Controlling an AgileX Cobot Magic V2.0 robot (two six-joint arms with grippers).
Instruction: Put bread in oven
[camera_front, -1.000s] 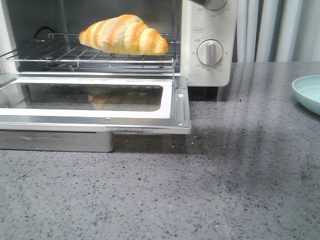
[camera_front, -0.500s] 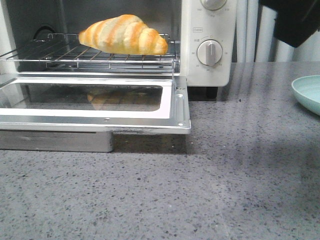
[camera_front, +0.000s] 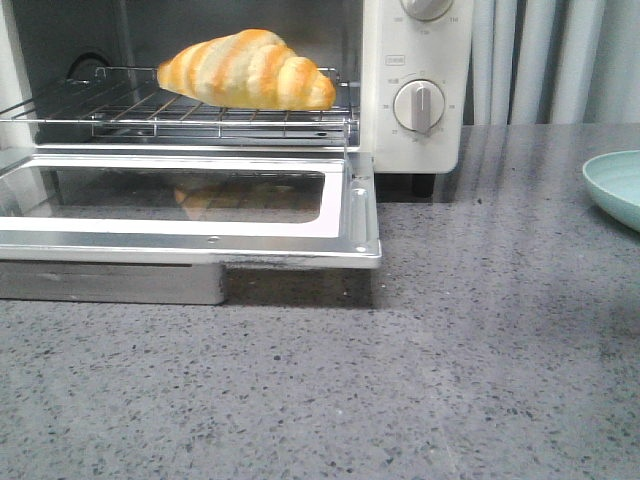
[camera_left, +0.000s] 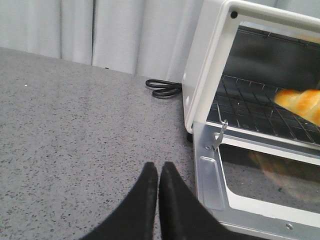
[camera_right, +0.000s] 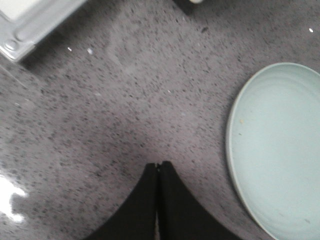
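Now, at the upper left of the front view, the bread (camera_front: 246, 69) lies on the wire rack (camera_front: 150, 112) inside the oven (camera_front: 415, 85), above its folded-down glass door (camera_front: 190, 205). Left gripper (camera_left: 158, 167), jaws pressed together and empty, hovers over the grey counter (camera_left: 75, 115) just beside the door's corner, well apart from the bread. Right gripper (camera_right: 159, 166), also closed on nothing, hangs beside the pale green plate (camera_right: 275, 150) at far right.
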